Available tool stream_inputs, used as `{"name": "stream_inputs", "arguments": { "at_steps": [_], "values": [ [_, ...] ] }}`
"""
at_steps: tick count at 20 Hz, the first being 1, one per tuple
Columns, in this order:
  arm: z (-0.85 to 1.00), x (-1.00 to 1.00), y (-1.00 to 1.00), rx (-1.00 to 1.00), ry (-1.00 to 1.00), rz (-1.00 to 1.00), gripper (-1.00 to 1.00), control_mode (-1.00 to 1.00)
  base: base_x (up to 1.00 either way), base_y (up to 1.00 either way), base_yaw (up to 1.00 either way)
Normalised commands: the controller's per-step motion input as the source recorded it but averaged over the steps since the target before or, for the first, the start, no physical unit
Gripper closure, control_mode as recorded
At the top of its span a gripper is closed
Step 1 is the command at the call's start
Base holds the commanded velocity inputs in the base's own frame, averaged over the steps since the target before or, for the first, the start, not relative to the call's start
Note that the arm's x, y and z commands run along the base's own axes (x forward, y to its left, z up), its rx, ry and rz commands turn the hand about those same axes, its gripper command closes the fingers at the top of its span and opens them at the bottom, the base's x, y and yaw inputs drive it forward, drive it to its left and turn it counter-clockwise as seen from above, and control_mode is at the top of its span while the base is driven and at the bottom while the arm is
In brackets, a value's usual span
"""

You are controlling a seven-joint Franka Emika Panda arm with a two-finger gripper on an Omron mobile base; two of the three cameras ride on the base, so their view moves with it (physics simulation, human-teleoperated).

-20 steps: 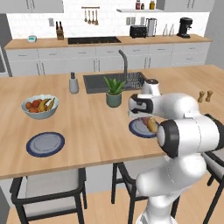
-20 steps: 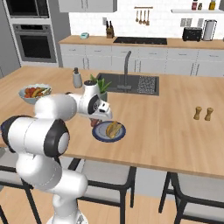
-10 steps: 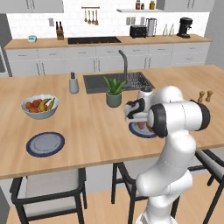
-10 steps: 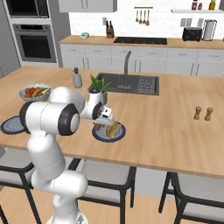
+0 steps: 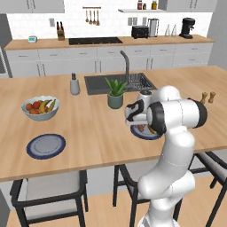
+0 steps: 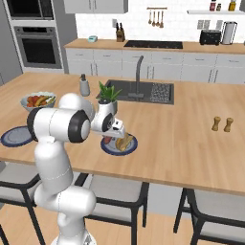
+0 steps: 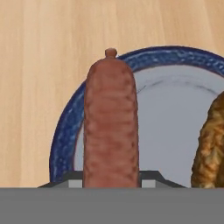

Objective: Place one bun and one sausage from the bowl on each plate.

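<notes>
Sausage stands between the tool fingers, gripped at its lower end, over the plate beside a bun. It looks light, soft, slippery; mid-body hold seems safer.

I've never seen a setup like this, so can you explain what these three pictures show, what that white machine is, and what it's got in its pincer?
It is a computer-rendered kitchen. The white machine is a robot arm on a mobile base. Two pictures come from cameras behind it, one on each side; the third looks along its pincer.

The arm bends down over a wooden counter. In the close-up the pincer holds a reddish-brown sausage just above a blue-rimmed plate, where a golden bun already lies. The sausage hides whether it touches the plate.

Also on the counter: a second, bare plate, a bowl of fruit, a potted plant, a grey bottle, two small shakers and a sink.
</notes>
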Motion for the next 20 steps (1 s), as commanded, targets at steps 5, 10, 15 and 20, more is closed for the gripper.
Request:
{"name": "stream_inputs", "arguments": {
  "at_steps": [5, 10, 15, 20],
  "values": [
    [-0.02, 0.0, 0.0, 0.0, 0.0, 0.0, -1.0, -1.0, 0.0, 0.0, 0.0],
    [0.02, 0.0, -0.09, 0.0, -0.03, 0.0, -1.0, -1.0, 0.0, 0.0, 0.0],
    [0.7, -0.68, 0.16, -0.01, -0.09, 0.0, -1.0, -1.0, 0.0, 0.0, 0.0],
    [0.86, -0.95, 0.11, 0.0, -0.01, 0.0, -1.0, -1.0, 0.0, 0.0, 0.0]
  ]
}}
